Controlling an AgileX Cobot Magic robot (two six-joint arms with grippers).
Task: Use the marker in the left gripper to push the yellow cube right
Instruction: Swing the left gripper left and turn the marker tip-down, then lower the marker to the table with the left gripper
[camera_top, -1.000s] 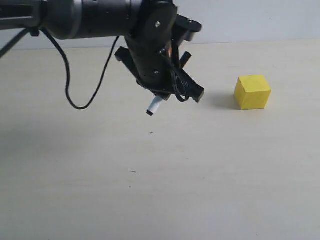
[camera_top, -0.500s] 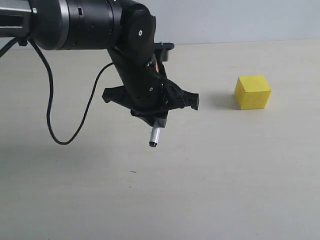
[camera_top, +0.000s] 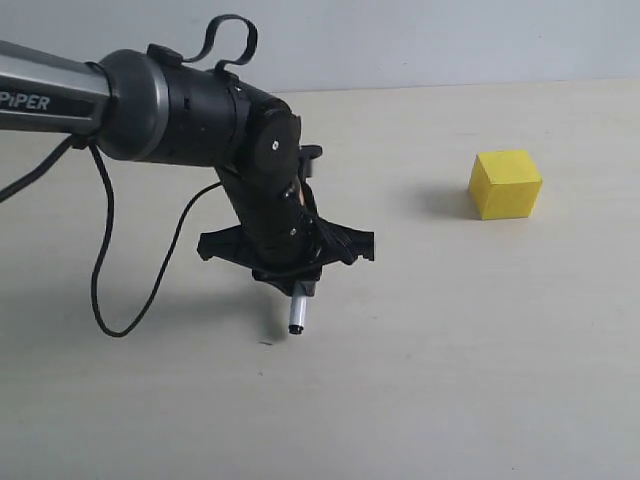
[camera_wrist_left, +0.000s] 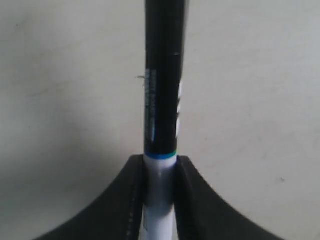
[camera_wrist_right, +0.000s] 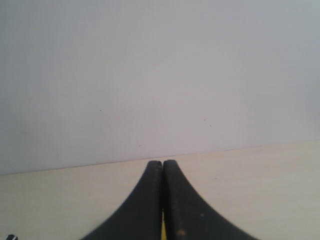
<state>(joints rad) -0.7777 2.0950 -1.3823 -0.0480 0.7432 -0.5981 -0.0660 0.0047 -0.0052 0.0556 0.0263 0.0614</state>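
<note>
The yellow cube (camera_top: 505, 184) sits on the pale table at the right, untouched. Well to its left and nearer the front, my left gripper (camera_top: 299, 277) points down at the table, shut on the marker (camera_top: 298, 312). Only the marker's short light end shows below the claw, its tip just above or on the surface. In the left wrist view the fingers (camera_wrist_left: 134, 200) clamp the marker's (camera_wrist_left: 164, 75) white barrel, and its black printed half runs out past my left gripper (camera_wrist_left: 160, 162). My right gripper (camera_wrist_right: 162, 163) is shut; a thin yellow sliver shows low in its slit.
A black cable (camera_top: 100, 290) loops from the left arm down over the table (camera_top: 480, 360). A small dark mark (camera_top: 265, 343) lies just in front of the marker tip. A plain grey wall (camera_top: 450, 40) bounds the table's far edge.
The left arm has dropped and drawn toward the front left, and the marker has swung from slanting to pointing straight down, close to the table. The cube has stayed put.
</note>
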